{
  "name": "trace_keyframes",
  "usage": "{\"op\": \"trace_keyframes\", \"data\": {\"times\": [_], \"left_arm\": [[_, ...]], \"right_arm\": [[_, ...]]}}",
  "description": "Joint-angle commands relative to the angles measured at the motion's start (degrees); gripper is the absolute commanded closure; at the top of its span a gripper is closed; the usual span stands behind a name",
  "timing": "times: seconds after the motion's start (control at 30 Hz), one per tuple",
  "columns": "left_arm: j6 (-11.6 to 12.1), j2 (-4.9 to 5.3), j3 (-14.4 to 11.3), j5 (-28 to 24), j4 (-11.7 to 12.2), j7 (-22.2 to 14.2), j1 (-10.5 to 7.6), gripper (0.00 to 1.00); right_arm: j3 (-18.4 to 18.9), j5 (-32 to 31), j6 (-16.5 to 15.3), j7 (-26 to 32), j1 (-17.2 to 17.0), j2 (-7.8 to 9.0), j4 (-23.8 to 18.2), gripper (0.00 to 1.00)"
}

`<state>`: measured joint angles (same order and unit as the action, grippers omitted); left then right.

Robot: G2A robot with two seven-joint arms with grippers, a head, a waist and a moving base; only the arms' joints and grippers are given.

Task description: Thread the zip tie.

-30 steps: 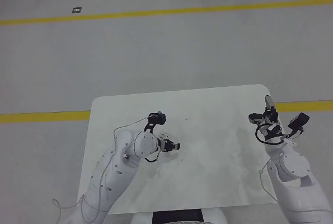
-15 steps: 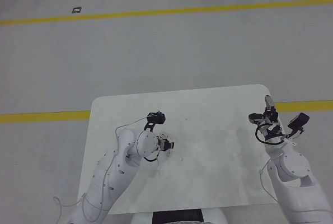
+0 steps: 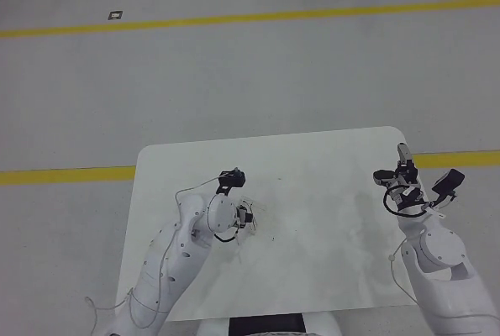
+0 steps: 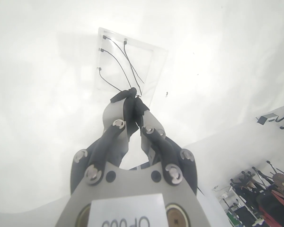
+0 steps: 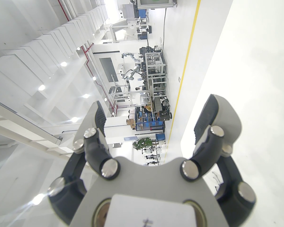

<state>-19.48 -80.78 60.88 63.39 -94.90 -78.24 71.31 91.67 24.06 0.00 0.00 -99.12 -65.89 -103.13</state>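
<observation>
Several black zip ties point(image 4: 118, 62) lie in a shallow clear tray point(image 4: 159, 67) on the white table point(image 3: 317, 252). Their square heads are at the tray's far side, and their thin tails run toward my left gripper point(image 4: 132, 94). That gripper is at the tray's near edge, its black pads pressed together on the tail end of a zip tie. In the top view the left gripper point(image 3: 248, 217) sits left of the table's middle. My right gripper point(image 5: 153, 109) is open and holds nothing. It is raised by the table's right edge, where the top view shows the right gripper point(image 3: 392, 164).
The white table has rounded corners, and its right edge lies close to the right arm. A tiny dark speck point(image 4: 166, 93) lies on the table beside the tray. Yellow floor lines point(image 3: 56, 175) run past the table.
In the top view the left gripper has drawn back a little to the left, toward its own arm. The right arm has not moved.
</observation>
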Motion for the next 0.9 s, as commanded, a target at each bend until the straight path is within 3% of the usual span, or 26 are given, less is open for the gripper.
{"op": "trace_keyframes", "data": {"times": [0.0,0.1,0.17,0.4,0.57,0.87], "left_arm": [[0.0,-0.26,-0.1,-0.2,1.3,0.3,-0.43,1.0],[0.0,-0.62,-0.3,-0.4,2.8,0.6,-1.11,1.0],[0.0,-0.82,-0.4,-0.5,3.7,0.8,-1.5,0.91],[0.0,-1.5,-0.9,-0.8,7.0,1.5,-3.12,0.82],[0.0,-1.93,-1.2,-1.2,9.2,2.1,-4.19,0.86],[0.0,-2.69,-2.3,-1.9,14.0,3.4,-6.69,0.82]], "right_arm": [[0.0,0.0,0.0,0.0,0.0,0.0,0.0,0.0],[0.0,0.0,0.0,0.0,0.0,0.0,0.0,0.0],[0.0,0.0,0.0,0.0,0.0,0.0,0.0,0.0],[0.0,0.0,0.0,0.0,0.0,0.0,0.0,0.0],[0.0,0.0,0.0,0.0,0.0,0.0,0.0,0.0],[0.0,0.0,0.0,0.0,0.0,0.0,0.0,0.0]]}}
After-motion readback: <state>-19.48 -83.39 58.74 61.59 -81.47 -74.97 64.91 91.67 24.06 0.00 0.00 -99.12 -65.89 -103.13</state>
